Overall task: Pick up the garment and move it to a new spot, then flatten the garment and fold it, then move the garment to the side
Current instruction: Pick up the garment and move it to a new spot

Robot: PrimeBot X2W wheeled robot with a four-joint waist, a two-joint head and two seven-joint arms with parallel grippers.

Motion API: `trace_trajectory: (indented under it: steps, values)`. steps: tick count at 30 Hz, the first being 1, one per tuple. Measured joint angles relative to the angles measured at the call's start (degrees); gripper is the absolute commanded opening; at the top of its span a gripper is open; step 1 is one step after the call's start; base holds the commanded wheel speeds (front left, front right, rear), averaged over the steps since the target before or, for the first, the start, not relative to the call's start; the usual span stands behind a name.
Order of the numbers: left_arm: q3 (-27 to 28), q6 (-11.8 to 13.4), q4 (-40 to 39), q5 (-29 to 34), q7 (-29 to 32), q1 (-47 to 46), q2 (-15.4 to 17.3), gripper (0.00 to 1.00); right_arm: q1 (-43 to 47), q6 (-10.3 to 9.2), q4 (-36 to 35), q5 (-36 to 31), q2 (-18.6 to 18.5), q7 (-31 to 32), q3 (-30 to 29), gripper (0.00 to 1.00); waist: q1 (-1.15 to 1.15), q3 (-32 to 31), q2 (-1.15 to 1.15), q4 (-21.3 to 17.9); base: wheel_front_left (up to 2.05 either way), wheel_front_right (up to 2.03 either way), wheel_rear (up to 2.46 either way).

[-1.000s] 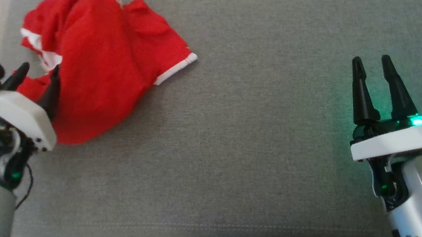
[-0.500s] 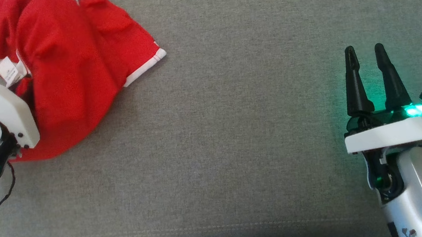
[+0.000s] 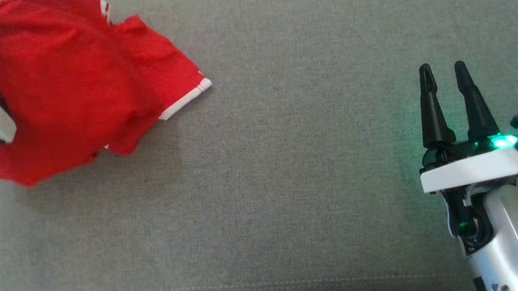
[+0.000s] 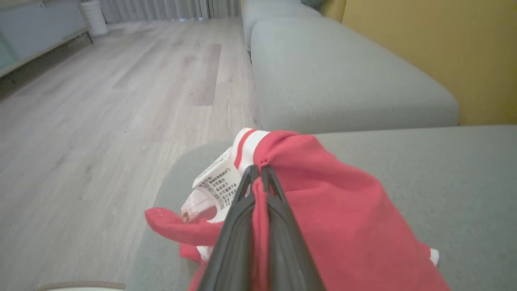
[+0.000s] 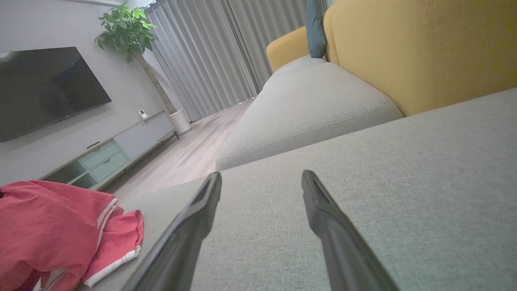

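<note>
spread a second ago at the cloth's edge, the two fingers of the left gripper (image 4: 258,173) have come together and now clamp a fold of the red shirt (image 3: 73,79) beside a white-and-red band, at the upper left of the head view. the shirt is gathered up toward the fingers, its near edge raised off the grey sofa cushion (image 3: 293,185) with a shadow beneath, while one sleeve (image 3: 184,102) with white trim trails to the right and touches the cushion. a white care label (image 4: 216,184) hangs just left of the closed fingers in the left wrist view, with wooden floor (image 4: 101,101) beyond. at the lower right of the head view the right gripper (image 3: 440,71) hovers over the cushion, well apart from the shirt, its fingers spread and holding nothing.
</note>
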Motion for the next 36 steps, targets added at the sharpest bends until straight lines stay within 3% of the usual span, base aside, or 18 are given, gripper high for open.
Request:
trace_trajectory:
  steps: [6,15,25,31,36]
  values:
    - [2.3,2.8,-4.3,0.4,-5.2,-0.9,0.1,0.0,0.7,0.0,0.7,1.0,0.0,0.0,0.5,1.0,0.0,-3.3,0.0,0.1,0.0,0.0,0.0]
    - [5.4,8.6,-17.8,0.5,-8.9,-1.7,0.0,0.0,2.8,0.0,0.9,3.0,0.0,0.0,3.8,1.0,0.0,-6.6,0.0,-1.7,0.0,0.0,0.0]
    - [1.6,13.8,-28.2,4.0,-3.6,-1.7,-0.6,0.0,2.8,0.0,-0.5,3.5,0.0,0.0,1.5,1.0,0.0,-8.1,0.0,-6.3,0.0,0.0,0.0]
    - [-2.4,15.7,-28.6,6.9,-1.4,-1.7,-2.7,0.0,2.5,0.0,-2.1,3.9,0.0,0.0,-0.3,1.0,0.0,-7.7,0.0,-10.0,0.0,0.0,0.0]
    - [-5.0,16.6,-26.5,7.5,-0.6,-1.7,-6.5,0.0,2.0,0.0,-4.2,4.1,0.0,0.0,-0.6,1.0,0.0,-6.6,0.0,-14.0,0.0,0.0,0.0]
